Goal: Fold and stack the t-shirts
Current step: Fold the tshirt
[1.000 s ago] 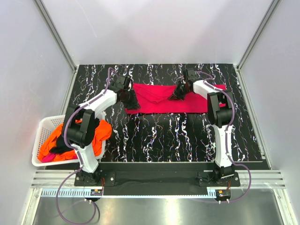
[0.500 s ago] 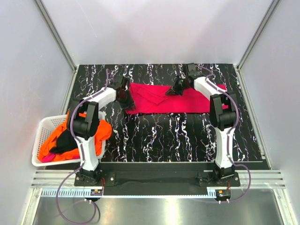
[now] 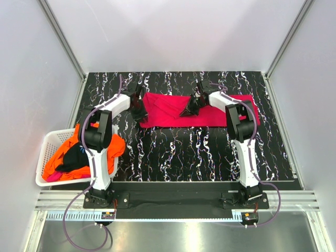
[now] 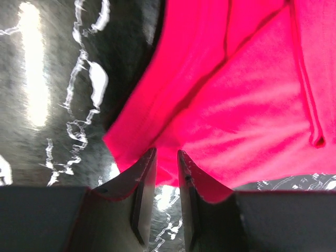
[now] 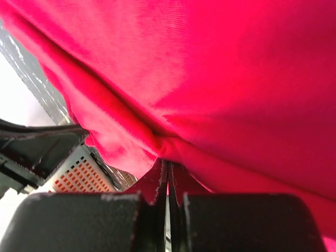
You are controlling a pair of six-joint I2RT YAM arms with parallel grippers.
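Right claw is gripping the magenta-red t-shirt: in the right wrist view its fingers are pressing together on a pinched ridge of cloth, and the rest is lying flat on the bench. Compared with a second ago this claw is sitting further toward the left arm's side, now near the shirt's middle. The flap is lying still on the shirt's body. The shirt's right end, partly covered by the arm before, is still partly covered now and lying flat on the bench. Left claw is sitting slightly further out than before, at the shirt's left edge. Its gap is narrow and the hem is running in between the tips, but I cannot tell whether it is actually pinching the cloth. The shirt is lying stretched along the far part of the bench, from the left claw past the right one. Judgement: the first fold is under way and the flap is already lying on the shirt. The orange t-shirt, black t-shirt and pink t-shirt are waiting heaped in the white slatted basket by the left arm, so no stack is started. The next move is probably calling for the flap to be kept flat before release, with the left edge kept anchored so the cloth is not dragging along
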